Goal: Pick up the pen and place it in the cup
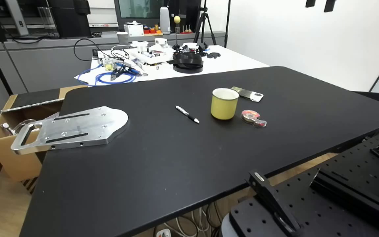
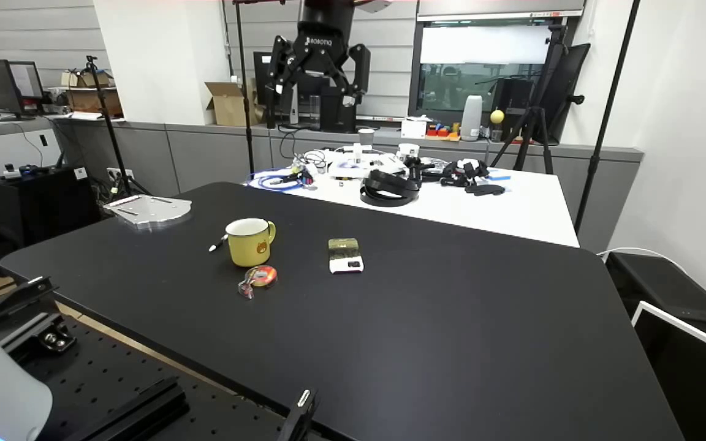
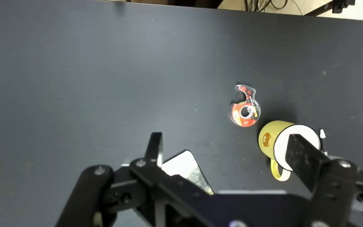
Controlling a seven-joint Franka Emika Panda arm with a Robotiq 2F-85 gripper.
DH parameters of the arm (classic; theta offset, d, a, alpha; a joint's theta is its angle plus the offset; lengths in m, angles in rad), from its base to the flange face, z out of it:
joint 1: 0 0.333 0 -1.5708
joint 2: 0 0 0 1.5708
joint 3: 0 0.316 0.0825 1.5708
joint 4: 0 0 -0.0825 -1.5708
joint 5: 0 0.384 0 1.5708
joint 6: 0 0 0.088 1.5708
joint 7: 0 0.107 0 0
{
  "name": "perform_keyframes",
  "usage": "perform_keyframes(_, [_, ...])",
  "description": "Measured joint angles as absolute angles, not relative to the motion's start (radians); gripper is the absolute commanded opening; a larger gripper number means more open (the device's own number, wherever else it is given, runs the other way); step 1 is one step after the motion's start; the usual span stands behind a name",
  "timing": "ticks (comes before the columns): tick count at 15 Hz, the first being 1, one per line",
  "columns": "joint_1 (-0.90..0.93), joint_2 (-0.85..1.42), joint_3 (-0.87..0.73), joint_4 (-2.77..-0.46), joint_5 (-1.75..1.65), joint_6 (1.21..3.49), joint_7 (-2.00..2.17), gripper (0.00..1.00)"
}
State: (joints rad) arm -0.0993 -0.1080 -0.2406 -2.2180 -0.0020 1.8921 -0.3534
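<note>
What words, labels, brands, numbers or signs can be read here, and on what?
"ROBOTIQ", probably: on the black two-fingered gripper, small and blurred.
Too small to read: print on the clear plastic and red tape dispenser.
Too small to tell: any print on the black-and-white pen.
No words seen: yellow cylindrical cup, only a brown animal face.
</note>
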Motion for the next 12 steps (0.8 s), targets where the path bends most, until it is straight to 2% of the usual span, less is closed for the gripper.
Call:
perform_keyframes(6, [-0.100, -0.107, -0.229, -2.217, 0.007, 1.916, -0.354, 1.00])
perform_keyframes(12, [-0.076, -0.049, -0.144, -2.163, 0.083, 2.110, -0.351, 1.00])
